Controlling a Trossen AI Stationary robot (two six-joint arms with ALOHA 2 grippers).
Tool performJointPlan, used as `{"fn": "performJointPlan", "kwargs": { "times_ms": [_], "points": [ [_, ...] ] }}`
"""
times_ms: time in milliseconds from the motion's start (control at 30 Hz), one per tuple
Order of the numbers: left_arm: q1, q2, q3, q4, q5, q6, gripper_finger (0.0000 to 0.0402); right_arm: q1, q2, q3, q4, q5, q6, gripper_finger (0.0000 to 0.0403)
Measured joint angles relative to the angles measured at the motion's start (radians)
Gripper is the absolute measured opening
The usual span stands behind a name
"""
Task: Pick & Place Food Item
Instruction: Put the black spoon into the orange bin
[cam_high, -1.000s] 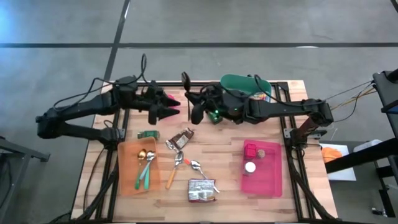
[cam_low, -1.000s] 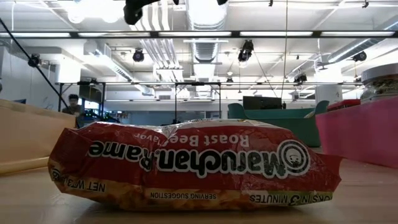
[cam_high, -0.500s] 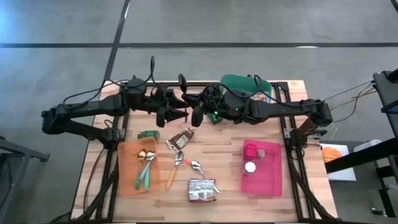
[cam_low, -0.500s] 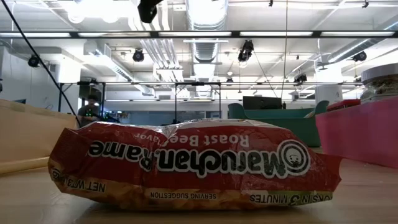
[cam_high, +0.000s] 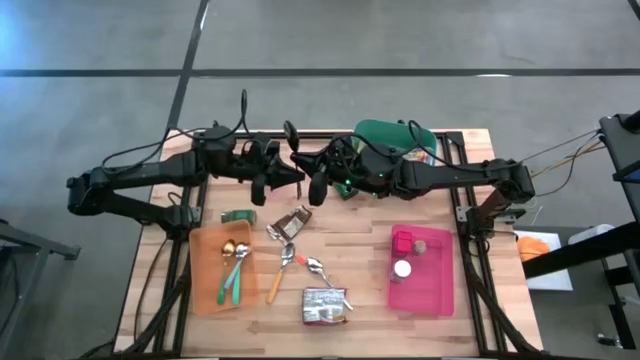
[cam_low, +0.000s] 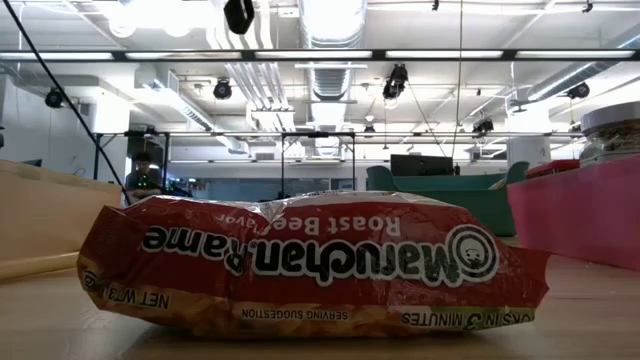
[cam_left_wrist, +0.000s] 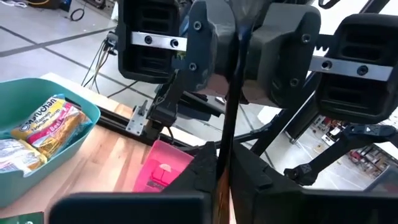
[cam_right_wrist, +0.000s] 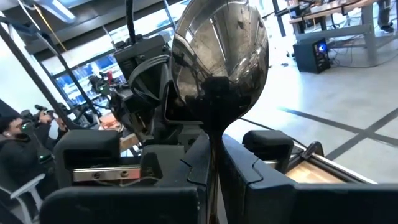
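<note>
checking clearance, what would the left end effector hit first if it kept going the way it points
Most likely the right end effector, directly ahead and shut on the same spoon the left end effector grips; depth is unclear.

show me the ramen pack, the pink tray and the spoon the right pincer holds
ramen pack (cam_low: 310, 265), low view, middle of its red wrapper
pink tray (cam_high: 432, 285), high view, bare floor of the tray
spoon (cam_right_wrist: 219, 59), right wrist view, middle of its shiny bowl
right pincer (cam_right_wrist: 214, 155), right wrist view, between its fingertips
</note>
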Motion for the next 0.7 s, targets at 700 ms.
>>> {"fn": "performJointPlan", "kwargs": {
  "times_ms": [700],
  "points": [
    [-0.002,-0.007,0.000,-0.001,0.023,-0.059,0.0008,0.000,0.000,0.000,0.002,-0.003,-0.004,0.0060]
  ]
}}
